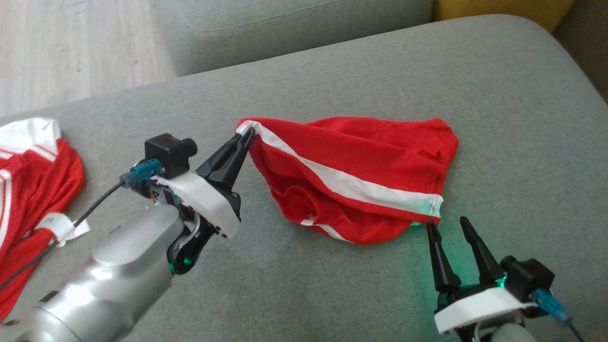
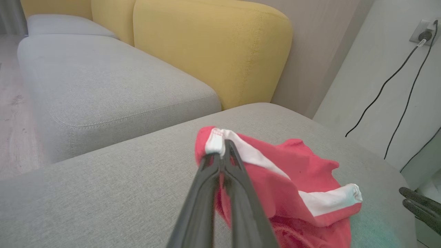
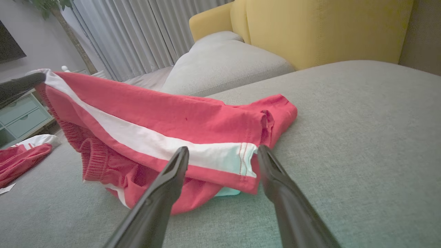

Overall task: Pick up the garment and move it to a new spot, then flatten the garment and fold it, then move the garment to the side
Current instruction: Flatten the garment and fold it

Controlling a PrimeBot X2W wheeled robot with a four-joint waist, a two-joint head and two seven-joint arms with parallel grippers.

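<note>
The garment (image 1: 361,171) is a pair of red shorts with a white side stripe, lying crumpled on the grey cushion (image 1: 498,95). My left gripper (image 1: 247,137) is shut on the garment's white-trimmed corner at its left end and holds that corner lifted off the cushion. In the left wrist view the closed gripper (image 2: 220,146) pinches the white hem of the garment (image 2: 303,179). My right gripper (image 1: 447,224) stands open just below the garment's lower right corner. In the right wrist view its fingers (image 3: 175,172) flank the stripe's end on the garment (image 3: 172,117).
A second red and white garment (image 1: 28,180) with a paper tag lies at the cushion's left edge. Another grey seat (image 2: 103,79) and yellow backrests (image 2: 213,48) stand beyond. Wooden floor (image 1: 71,47) lies past the cushion's far left edge.
</note>
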